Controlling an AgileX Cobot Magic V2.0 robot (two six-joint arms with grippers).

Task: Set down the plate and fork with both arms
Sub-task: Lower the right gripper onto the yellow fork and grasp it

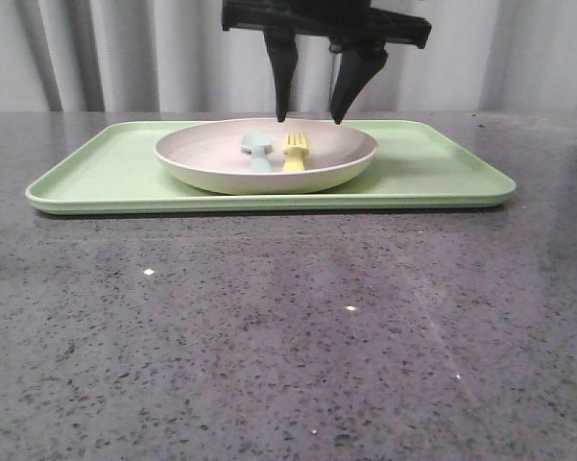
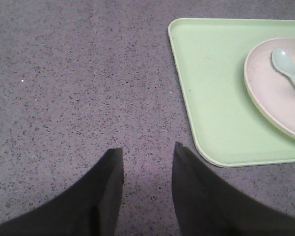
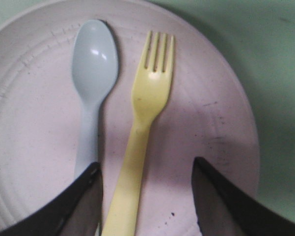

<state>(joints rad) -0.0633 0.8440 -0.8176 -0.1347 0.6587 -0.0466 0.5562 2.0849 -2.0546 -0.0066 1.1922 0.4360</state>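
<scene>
Below the partly open, empty right end effector (image 1: pixel 310 120), fork (image 1: pixel 295 153) lies on plate (image 1: pixel 202 158) w/ spoon (image 1: pixel 259 149)

Yellow fork (image 3: pixel 142 128), pale pink plate (image 3: pixel 34 128)

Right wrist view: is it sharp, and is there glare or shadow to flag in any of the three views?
Right wrist view: slightly soft, a small highlight on the spoon, fingers casting shadow on the plate beside the fork. Front view: sharp, with bright specks on the table and a dark shadow line under the tray. Left wrist view: even light, no glare.
</scene>
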